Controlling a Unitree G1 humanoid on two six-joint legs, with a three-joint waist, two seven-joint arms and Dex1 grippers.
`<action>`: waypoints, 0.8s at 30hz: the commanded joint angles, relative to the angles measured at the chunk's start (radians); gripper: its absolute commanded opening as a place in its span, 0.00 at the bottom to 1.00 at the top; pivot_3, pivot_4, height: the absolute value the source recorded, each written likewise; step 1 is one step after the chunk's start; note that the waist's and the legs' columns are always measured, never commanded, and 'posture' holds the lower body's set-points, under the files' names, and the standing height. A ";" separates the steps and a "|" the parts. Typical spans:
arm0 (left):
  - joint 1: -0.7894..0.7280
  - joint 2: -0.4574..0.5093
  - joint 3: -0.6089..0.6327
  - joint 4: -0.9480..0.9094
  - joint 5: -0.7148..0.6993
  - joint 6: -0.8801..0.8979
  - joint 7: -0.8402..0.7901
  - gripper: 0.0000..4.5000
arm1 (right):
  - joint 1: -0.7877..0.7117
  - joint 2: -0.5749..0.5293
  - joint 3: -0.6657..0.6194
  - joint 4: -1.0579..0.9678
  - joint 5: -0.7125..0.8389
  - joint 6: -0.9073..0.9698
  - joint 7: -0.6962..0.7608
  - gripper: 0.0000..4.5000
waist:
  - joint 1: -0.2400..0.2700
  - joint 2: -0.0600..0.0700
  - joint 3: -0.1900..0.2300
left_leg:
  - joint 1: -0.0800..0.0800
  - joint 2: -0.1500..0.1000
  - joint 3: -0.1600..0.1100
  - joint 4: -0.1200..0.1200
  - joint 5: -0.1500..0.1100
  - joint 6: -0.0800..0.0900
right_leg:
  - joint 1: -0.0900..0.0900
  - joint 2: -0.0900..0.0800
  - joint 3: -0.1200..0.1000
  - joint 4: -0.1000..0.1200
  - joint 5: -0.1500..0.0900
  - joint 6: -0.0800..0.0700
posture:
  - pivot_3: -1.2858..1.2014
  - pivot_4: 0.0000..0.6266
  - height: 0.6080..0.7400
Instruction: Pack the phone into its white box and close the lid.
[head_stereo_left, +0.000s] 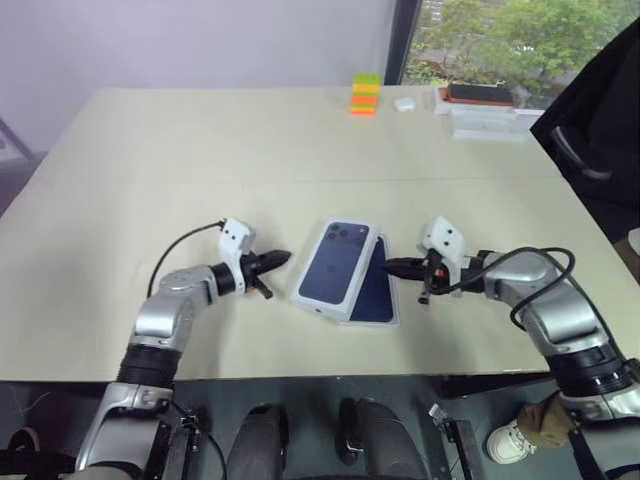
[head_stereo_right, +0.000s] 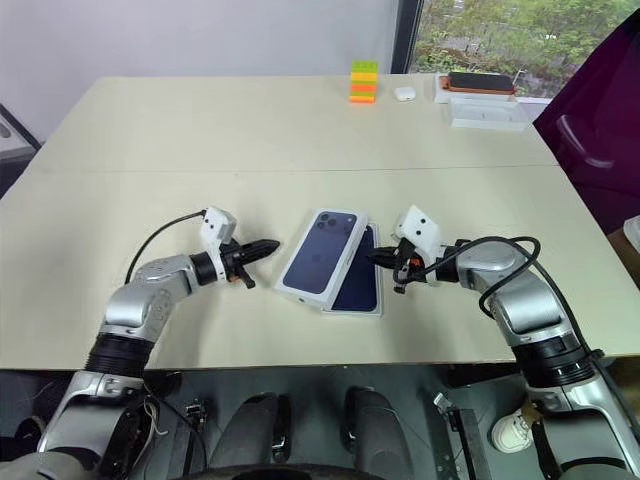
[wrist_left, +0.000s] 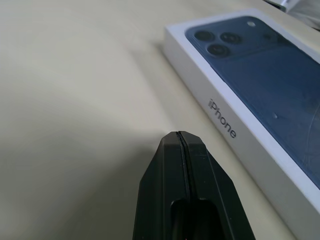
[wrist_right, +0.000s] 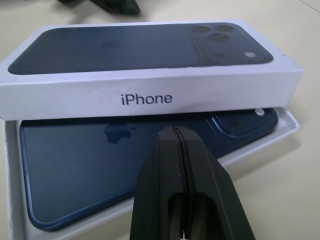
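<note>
White lid (wrist_right: 150, 75) askew over boxed phone (wrist_right: 120, 160)

Both pincers are closed and empty: left pincer (head_stereo_left: 281, 260) beside the lid, right pincer (head_stereo_left: 392, 267) beside the box (wrist_right: 14, 175). Judged best: nudge the lid square, then press down evenly.

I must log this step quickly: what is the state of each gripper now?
Left gripper: closed, holding nothing, beside the lid.
Right gripper: closed, holding nothing, at the white box with the phone.
</note>
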 joint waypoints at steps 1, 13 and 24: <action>-0.027 -0.009 -0.030 -0.002 0.019 -0.013 -0.033 0.00 | -0.023 0.014 -0.009 -0.057 -0.009 0.005 -0.018 0.00 | 0.000 0.000 0.000 | 0.000 0.000 0.000 0.000 0.000 0.000 | 0.000 0.000 0.000 0.000 0.000 0.000 | 0.52 0.24 1.00; -0.004 -0.081 -0.090 -0.129 -0.026 0.126 -0.068 0.00 | -0.042 -0.012 0.001 -0.060 -0.052 0.014 0.001 0.00 | 0.000 0.000 0.000 | 0.001 0.000 0.000 0.000 0.000 0.000 | 0.001 0.000 0.000 0.000 0.000 0.000 | 0.52 0.24 1.00; 0.012 -0.101 -0.092 -0.250 -0.047 0.189 -0.045 0.00 | 0.034 -0.107 -0.031 -0.076 -0.058 -0.013 0.072 0.00 | -0.001 0.000 0.000 | 0.002 0.000 -0.001 0.000 0.000 0.000 | 0.002 0.000 0.000 0.000 0.000 0.000 | 0.52 0.24 1.00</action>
